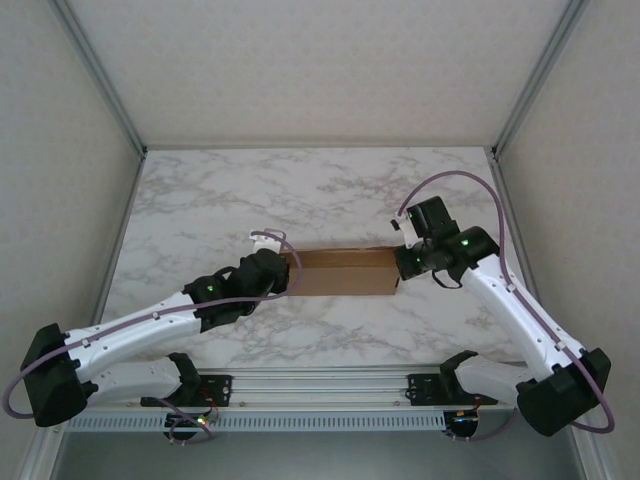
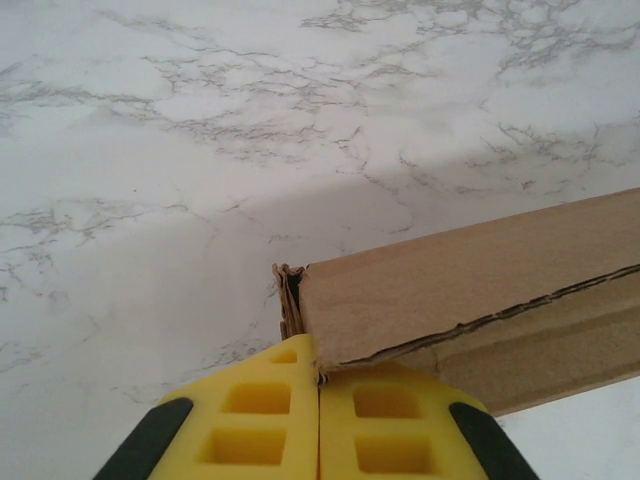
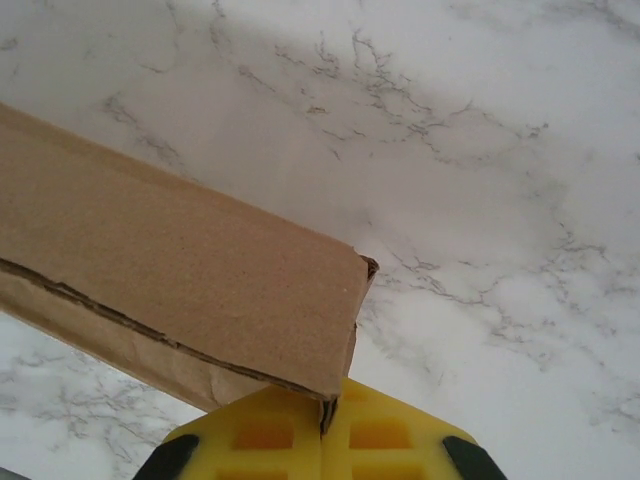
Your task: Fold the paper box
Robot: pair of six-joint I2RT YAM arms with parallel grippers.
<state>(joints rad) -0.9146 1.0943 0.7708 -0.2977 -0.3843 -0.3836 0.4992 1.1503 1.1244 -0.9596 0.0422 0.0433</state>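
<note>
You have the plain brown cardboard paper box (image 1: 345, 272) mid-table, the white marble-patterned tabletop (image 1: 300, 190) showing around it, its long side running left to right. The left gripper (image 1: 288, 272) is at its left end and the right gripper (image 1: 402, 265) at its right end.

Left wrist view: the yellow fingers of the left gripper (image 2: 318, 375) are pressed together with the box's (image 2: 470, 290) near corner pinched in the seam; layered card edges show at that corner.

Right wrist view: the right gripper (image 3: 325, 410) is likewise closed, nipping the box's (image 3: 180, 270) corner.

Room: bare marble runs beyond the box to the far edge and out to both sides; a narrower bare strip lies between the box and the aluminium rail (image 1: 320, 385) at the near edge; pale walls close in the table.

Hard to make out: the box ends sit under the grippers in the top view; both wrist views cut the box off at the picture edge; you cannot tell whether it rests on the marble or hangs just clear.
</note>
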